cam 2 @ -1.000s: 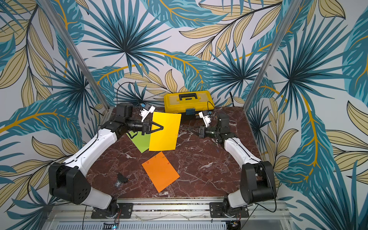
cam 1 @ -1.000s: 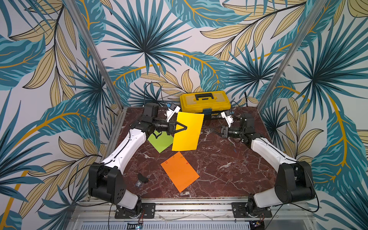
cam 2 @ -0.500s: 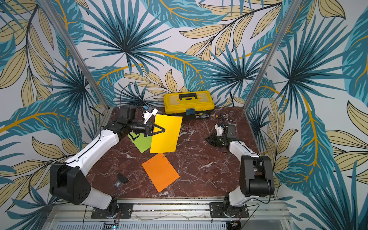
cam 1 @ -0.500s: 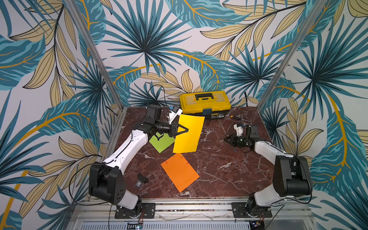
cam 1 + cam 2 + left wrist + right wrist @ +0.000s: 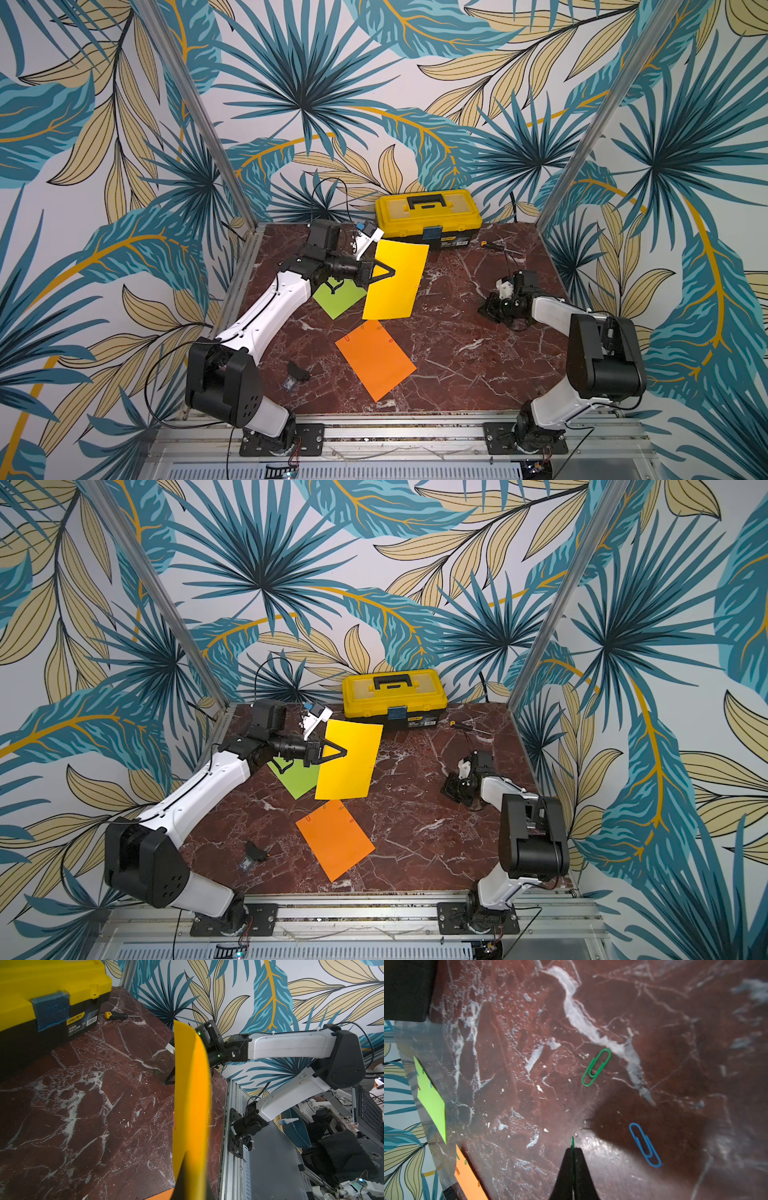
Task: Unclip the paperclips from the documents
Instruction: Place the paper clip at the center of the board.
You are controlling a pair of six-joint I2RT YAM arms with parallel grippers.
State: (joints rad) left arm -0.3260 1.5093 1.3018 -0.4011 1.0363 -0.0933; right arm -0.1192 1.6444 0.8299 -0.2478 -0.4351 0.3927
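Note:
My left gripper [image 5: 392, 272] [image 5: 344, 752] is shut on the left edge of the yellow document [image 5: 395, 286] [image 5: 191, 1095], holding it upright above the table; a small red paperclip [image 5: 417, 286] sits on its right edge. The lime green document [image 5: 338, 297] lies flat under it. The orange document [image 5: 376, 363] lies nearer the front with paperclips [image 5: 363, 328] on its upper edges. My right gripper [image 5: 492, 309] [image 5: 573, 1149] is low over the table at the right, shut on a green paperclip [image 5: 572, 1141]. A loose green paperclip [image 5: 596, 1068] and a blue one [image 5: 644, 1146] lie beside it.
A yellow-and-black toolbox [image 5: 428, 214] stands at the back middle, with a yellow-handled screwdriver [image 5: 488, 244] to its right. A small black object [image 5: 297, 372] lies near the front left by my left arm's base.
My right arm has pulled away from the yellow sheet and dropped to the table at the right. My left gripper still holds the sheet up, shifted slightly.

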